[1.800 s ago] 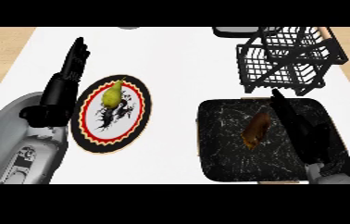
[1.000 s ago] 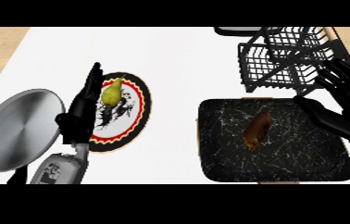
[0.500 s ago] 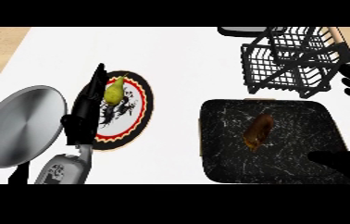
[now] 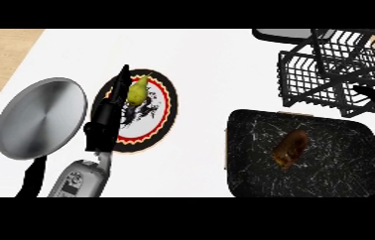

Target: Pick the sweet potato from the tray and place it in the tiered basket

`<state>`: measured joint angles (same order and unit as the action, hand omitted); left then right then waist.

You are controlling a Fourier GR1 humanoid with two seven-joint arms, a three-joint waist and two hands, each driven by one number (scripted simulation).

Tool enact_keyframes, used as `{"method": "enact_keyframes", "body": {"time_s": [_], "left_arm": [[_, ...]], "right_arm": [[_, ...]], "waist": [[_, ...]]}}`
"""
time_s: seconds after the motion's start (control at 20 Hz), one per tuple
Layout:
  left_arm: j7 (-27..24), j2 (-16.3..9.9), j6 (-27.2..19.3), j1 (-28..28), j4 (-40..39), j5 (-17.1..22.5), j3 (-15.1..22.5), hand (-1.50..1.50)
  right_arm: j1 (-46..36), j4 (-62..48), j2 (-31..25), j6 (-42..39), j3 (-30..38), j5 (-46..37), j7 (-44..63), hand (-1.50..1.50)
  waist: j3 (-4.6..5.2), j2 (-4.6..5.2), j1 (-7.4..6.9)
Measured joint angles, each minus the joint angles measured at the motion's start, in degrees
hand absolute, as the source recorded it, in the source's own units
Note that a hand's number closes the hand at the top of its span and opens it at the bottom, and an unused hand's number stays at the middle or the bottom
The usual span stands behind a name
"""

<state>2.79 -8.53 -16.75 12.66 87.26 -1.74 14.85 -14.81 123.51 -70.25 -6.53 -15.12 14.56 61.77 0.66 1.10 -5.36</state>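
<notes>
The brown sweet potato [image 4: 290, 147] lies on the black marbled tray [image 4: 253, 135] at the lower right, with nothing touching it. The black wire tiered basket [image 4: 322, 70] stands just behind the tray at the upper right. My left hand [image 4: 104, 119] stands edge-on over the left part of a plate, fingers straight and pointing away, holding nothing. It is far left of the tray. My right hand shows only its fingertips at the right edge of the head view.
A round patterned plate [image 4: 159, 120] with a yellow-green pear [image 4: 137, 91] lies left of the tray. A silver pan [image 4: 40, 117] with a black handle [image 4: 29, 180] sits at the far left. White counter lies between plate and tray.
My right hand, first above the tray, has moved almost out of view at the right edge. The left hand has moved from left of the plate to over its left part. The sweet potato has not moved.
</notes>
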Motion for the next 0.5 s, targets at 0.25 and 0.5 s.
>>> {"method": "enact_keyframes", "body": {"time_s": [0.25, 0.5], "left_arm": [[0.91, 0.4, 0.36, 1.55, -0.07, -0.57, 0.72, 0.0], [0.73, 0.99, 0.82, 2.63, -1.01, -0.54, 0.9, 0.0]], "right_arm": [[-6.92, -3.01, -1.23, -1.96, -6.6, 2.6, 3.0, -1.5], [-14.1, -6.7, 0.63, -3.21, -12.99, 4.32, 5.09, -1.5]], "waist": [[-0.03, 0.26, -1.69], [-0.01, 0.38, -2.36]]}}
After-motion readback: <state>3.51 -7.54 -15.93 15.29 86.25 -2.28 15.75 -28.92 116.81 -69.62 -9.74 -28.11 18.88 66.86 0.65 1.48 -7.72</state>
